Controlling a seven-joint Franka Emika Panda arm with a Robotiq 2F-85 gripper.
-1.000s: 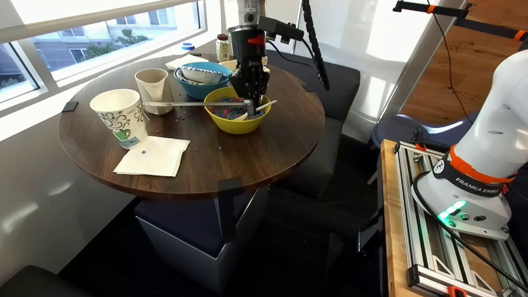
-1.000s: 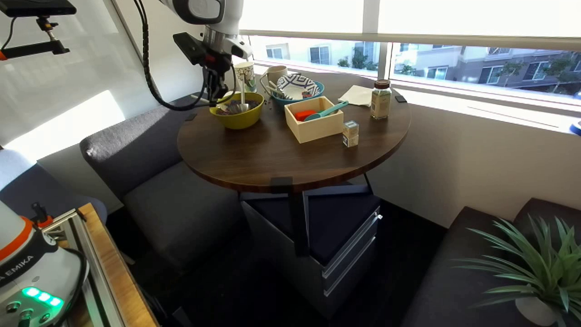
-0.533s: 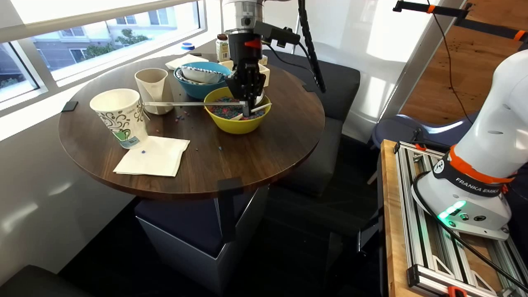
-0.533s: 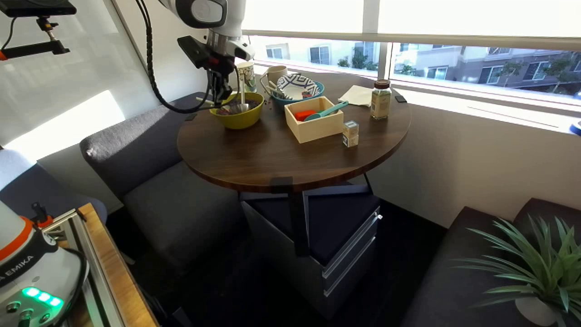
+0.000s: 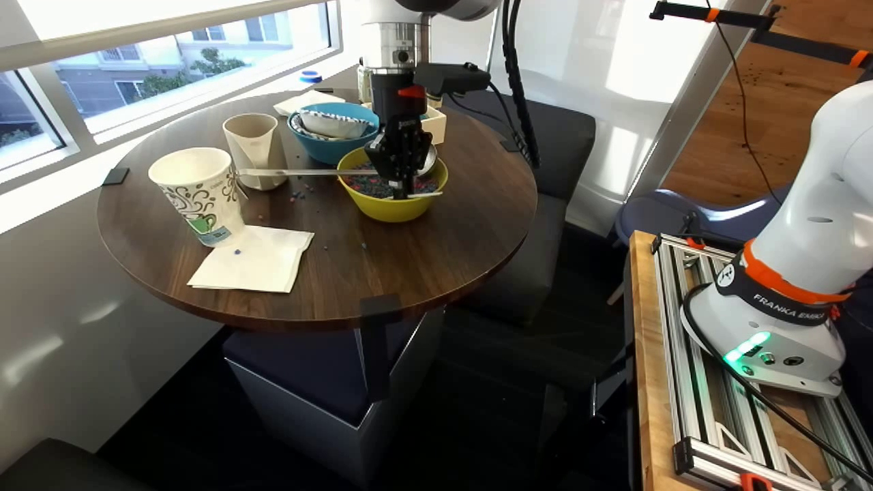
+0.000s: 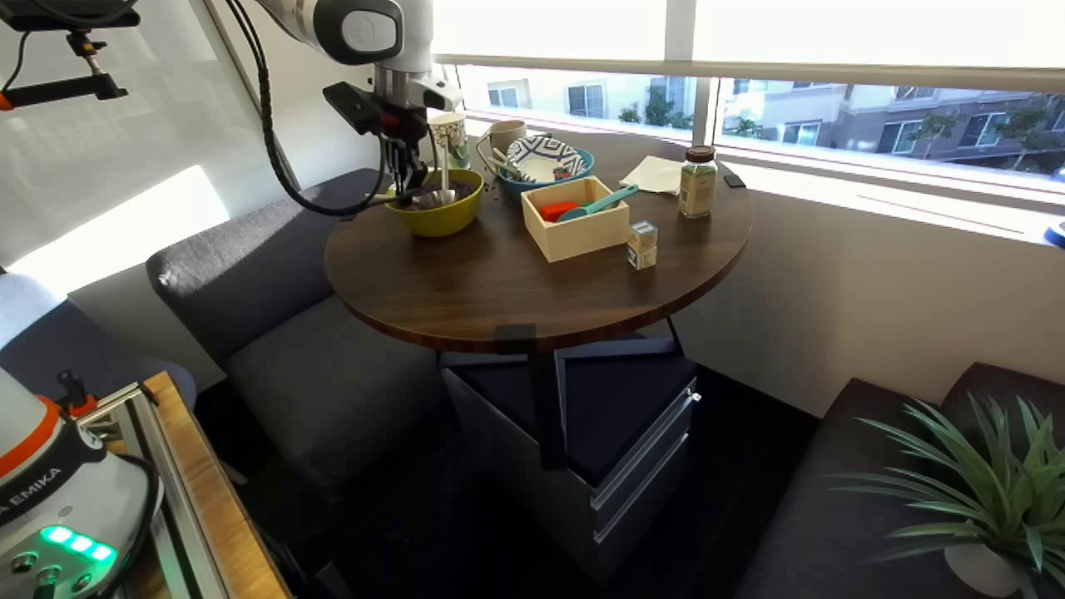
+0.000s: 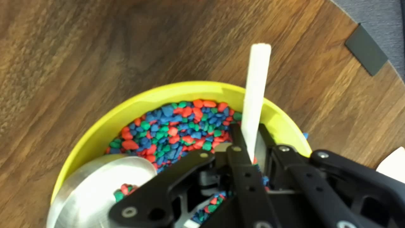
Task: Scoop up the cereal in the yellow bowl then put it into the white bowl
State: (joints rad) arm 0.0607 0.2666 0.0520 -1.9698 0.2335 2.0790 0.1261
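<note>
The yellow bowl [image 5: 391, 210] stands on the table in both exterior views [image 6: 441, 221]. It is filled with cereal, small red, blue and green bits [image 7: 177, 133]. My gripper [image 5: 402, 194] is inside the bowl, its fingertips low at the cereal. In the wrist view the fingers are shut on a thin white handle [image 7: 257, 72] that reaches out over the bowl's rim; its other end is hidden. A silver ladle [image 7: 104, 190] also lies in the bowl with a few bits in it. The white bowl [image 6: 541, 151], dark-patterned, rests tilted inside a teal bowl [image 6: 586, 158].
The ladle's long handle [image 5: 300, 172] sticks out past the yellow bowl. A patterned paper cup [image 5: 198, 184], a beige pitcher [image 5: 256, 143] and a napkin [image 5: 256, 262] stand or lie nearby. A wooden box [image 6: 578, 237] and a jar [image 6: 697, 187] are beyond the bowls.
My gripper has moved left and lower into the yellow bowl in an exterior view. The white handle has moved with it, and its free end has dropped towards level.
</note>
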